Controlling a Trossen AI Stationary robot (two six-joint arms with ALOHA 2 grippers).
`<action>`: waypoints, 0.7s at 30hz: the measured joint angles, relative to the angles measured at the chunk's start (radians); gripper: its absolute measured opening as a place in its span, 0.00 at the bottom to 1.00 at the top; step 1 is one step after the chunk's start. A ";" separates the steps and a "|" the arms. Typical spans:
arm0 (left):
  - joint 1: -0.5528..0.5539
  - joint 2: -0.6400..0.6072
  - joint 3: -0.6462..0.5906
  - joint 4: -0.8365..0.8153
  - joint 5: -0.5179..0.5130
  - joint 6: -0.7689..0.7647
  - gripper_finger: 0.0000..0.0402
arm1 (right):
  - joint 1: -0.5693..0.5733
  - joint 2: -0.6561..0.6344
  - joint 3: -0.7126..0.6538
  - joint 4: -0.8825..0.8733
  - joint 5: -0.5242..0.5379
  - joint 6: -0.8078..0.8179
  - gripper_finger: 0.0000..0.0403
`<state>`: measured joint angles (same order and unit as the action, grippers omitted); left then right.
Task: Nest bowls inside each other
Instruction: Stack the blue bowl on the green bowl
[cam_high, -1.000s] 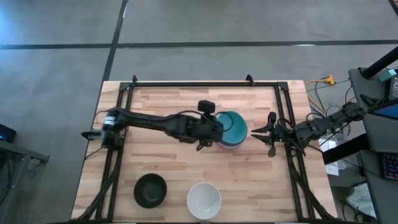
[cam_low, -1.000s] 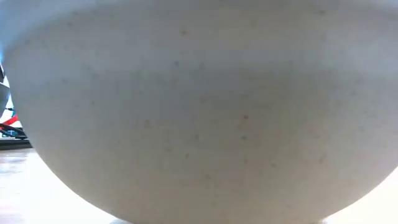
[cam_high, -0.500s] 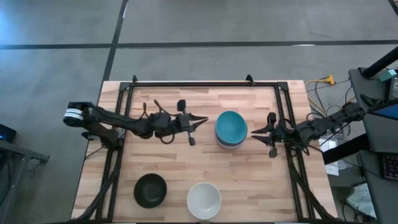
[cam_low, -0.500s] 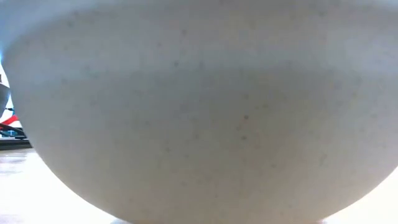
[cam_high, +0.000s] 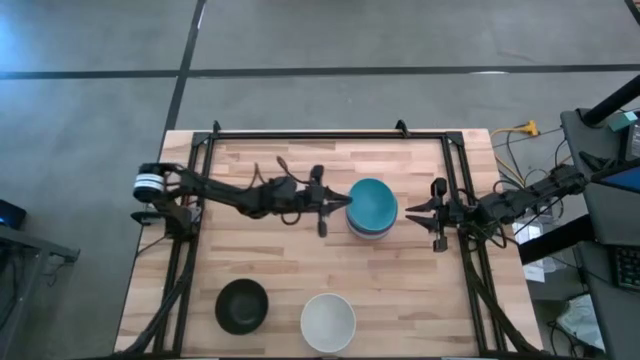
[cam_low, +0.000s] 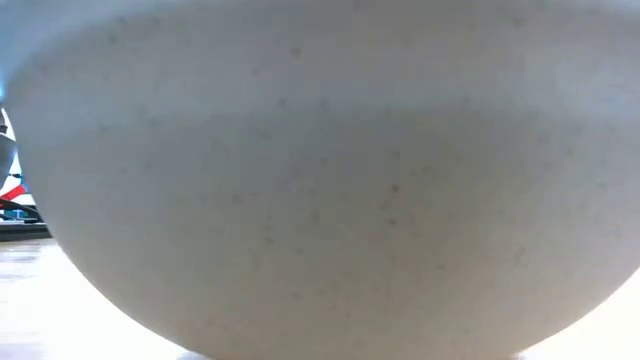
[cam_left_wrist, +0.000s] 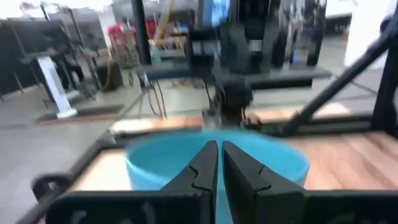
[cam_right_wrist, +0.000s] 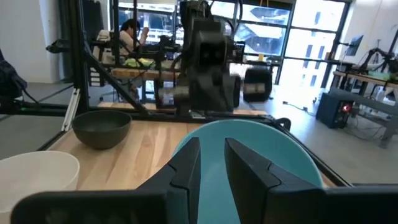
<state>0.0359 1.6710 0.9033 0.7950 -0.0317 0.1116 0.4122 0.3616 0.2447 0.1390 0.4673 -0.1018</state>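
Observation:
A stack of nested bowls (cam_high: 372, 207) with a teal bowl (cam_right_wrist: 280, 162) on top stands on its base right of the table's middle. My left gripper (cam_high: 338, 203) lies level at the stack's left side, shut, its fingertips (cam_left_wrist: 214, 158) right at the blue wall (cam_left_wrist: 155, 165). My right gripper (cam_high: 408, 211) waits level just right of the stack, open, with nothing between its fingers (cam_right_wrist: 186, 158). A black bowl (cam_high: 242, 306) and a white bowl (cam_high: 328, 322) stand apart by the near edge. The white bowl (cam_low: 320, 180) fills the low view. My left gripper comes level from the table's left, its shut fingertips against or just short of the stack's left wall (cam_left_wrist: 186, 163). Whether it touches the stack I cannot tell.
A black frame (cam_high: 320, 134) runs along the table's far edge and down both sides. Bare wood lies between the stack and the two single bowls. Beyond the table's right edge are cables and equipment (cam_high: 600, 200).
My left gripper, which pointed down over the stack's left rim, has drawn back toward the table's left edge, sunk and tipped level. It has then come back right to the stack's side. The stack has stayed in place.

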 joint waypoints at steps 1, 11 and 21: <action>0.001 0.024 0.009 -0.002 0.006 -0.001 0.02 | 0.000 0.000 0.000 0.000 0.000 0.000 0.17; 0.030 0.121 0.076 0.002 0.077 -0.054 0.02 | 0.000 0.000 0.000 -0.039 0.000 0.023 0.17; 0.033 0.039 0.066 -0.071 0.080 -0.054 0.02 | 0.000 0.026 0.000 -0.060 0.021 0.061 0.17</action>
<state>0.0685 1.7103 0.9696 0.7238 0.0479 0.0574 0.4118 0.3873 0.2447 0.0787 0.4880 -0.0403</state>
